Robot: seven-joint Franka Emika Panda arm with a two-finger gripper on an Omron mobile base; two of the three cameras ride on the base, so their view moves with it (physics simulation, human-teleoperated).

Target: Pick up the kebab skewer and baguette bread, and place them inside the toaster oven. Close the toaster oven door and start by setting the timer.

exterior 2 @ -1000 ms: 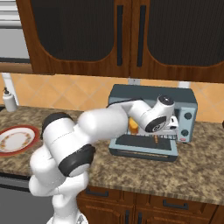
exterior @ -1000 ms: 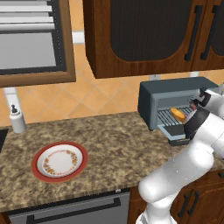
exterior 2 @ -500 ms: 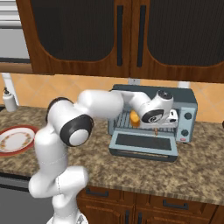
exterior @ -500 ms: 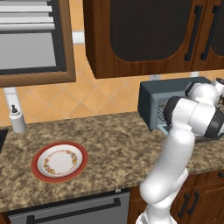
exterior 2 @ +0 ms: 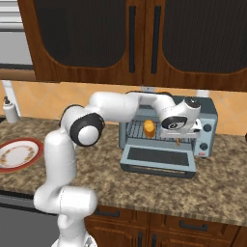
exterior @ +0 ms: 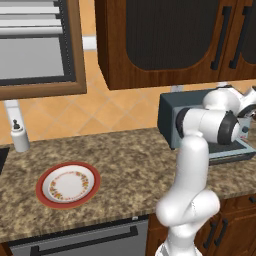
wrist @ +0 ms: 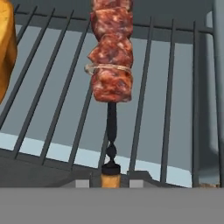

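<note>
No text, label, brand, number or sign can be read on anything here.

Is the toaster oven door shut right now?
No, the toaster oven door lies folded down flat in front of the toaster oven, with the baguette bread showing inside on the rack.
</note>
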